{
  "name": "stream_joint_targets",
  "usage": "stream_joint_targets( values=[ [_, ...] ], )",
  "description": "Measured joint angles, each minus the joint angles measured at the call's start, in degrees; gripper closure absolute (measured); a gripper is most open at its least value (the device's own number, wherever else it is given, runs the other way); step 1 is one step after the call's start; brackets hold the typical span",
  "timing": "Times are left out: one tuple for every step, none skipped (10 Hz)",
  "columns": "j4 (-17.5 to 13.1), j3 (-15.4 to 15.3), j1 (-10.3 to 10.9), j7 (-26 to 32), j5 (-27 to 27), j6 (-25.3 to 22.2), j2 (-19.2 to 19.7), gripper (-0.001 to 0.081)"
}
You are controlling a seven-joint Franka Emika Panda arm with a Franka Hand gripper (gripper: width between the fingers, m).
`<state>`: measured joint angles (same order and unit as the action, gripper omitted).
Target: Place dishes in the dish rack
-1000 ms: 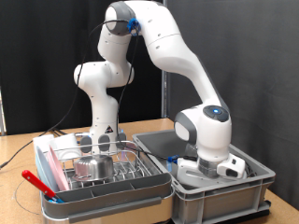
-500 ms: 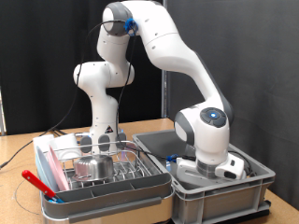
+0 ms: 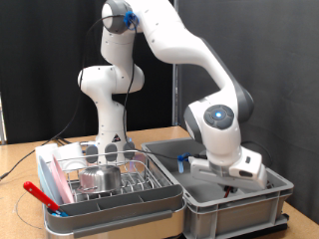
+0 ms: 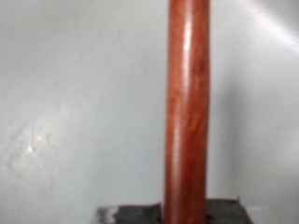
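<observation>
The dish rack [image 3: 150, 189], silver wire in a pale tray, stands at the exterior view's left. In it a pink plate [image 3: 57, 180] stands on edge and a steel cup [image 3: 100, 177] lies beside it. A thin red stick-like utensil [image 3: 38, 193] lies at the rack's front left corner. I cannot make out the clear glass. My gripper [image 3: 232, 180] hangs over the grey plastic bin [image 3: 234, 204] at the right, its fingertips half hidden by the bin wall. In the wrist view my gripper [image 4: 177, 213] is shut on a reddish-brown rod [image 4: 187, 103], which stands out over the bin's grey floor.
The rack and the grey bin stand side by side on a wooden table [image 3: 20, 164]. The robot's base column [image 3: 110, 119] rises behind the rack. A small blue object [image 3: 182, 159] hangs on the arm's cable near the bin's back. A black curtain closes the background.
The hand has risen a little and shifted towards the exterior view's right, and the wrist has turned. The rack and its dishes have not moved.
</observation>
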<state>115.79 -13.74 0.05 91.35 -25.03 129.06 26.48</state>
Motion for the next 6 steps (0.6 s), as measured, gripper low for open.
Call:
stream_joint_targets(
  values=[
    [-0.5,-0.6,-1.4,1.8,-2.7,-2.1,-1.4,0.0731],
    [-0.8,-0.8,-2.5,3.3,-5.1,-4.1,-2.7,0.0731],
    [-1.6,-0.9,-3.6,4.0,-6.7,-7.4,-3.8,0.0731],
    [-2.8,-0.8,-4.9,4.1,-7.9,-12.0,-4.6,0.0731],
    [-4.6,-0.7,-6.3,4.0,-8.7,-17.3,-5.0,0.0731],
    [-6.6,-0.3,-7.7,4.0,-8.9,-22.2,-5.1,0.0731]
  ],
)
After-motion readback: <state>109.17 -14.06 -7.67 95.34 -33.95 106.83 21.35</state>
